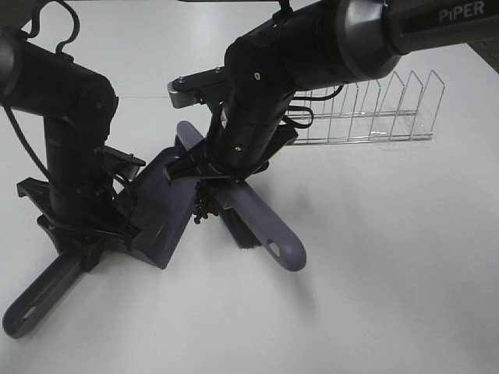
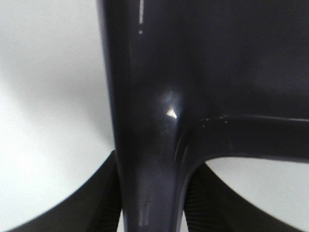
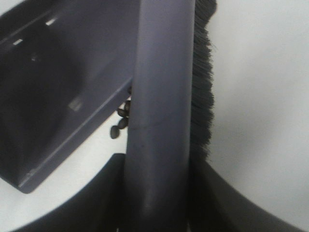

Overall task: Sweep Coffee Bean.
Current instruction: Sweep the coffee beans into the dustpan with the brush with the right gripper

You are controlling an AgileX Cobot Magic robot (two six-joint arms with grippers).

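The purple-grey dustpan point(image 1: 160, 210) lies on the white table with its mouth facing right. My left gripper point(image 1: 87, 234) is shut on its handle point(image 2: 149, 145), black fingers point(image 2: 96, 210) pressed against both sides. My right gripper point(image 1: 222, 167) is shut on the purple-grey brush point(image 1: 269, 226), whose handle point(image 3: 159, 96) runs up between the fingers point(image 3: 227, 203). Its black bristles point(image 3: 203, 96) rest on the table. A small cluster of coffee beans point(image 1: 204, 206) sits between brush and dustpan lip; a few beans point(image 3: 120, 123) show right at the dustpan point(image 3: 53, 96) edge, the others hidden behind the handle.
A clear wire-and-acrylic rack point(image 1: 366, 109) stands at the back right, behind the right arm. The dustpan's long handle end point(image 1: 31, 308) reaches toward the front left corner. White table point(image 1: 390, 273) stretches to the front and right.
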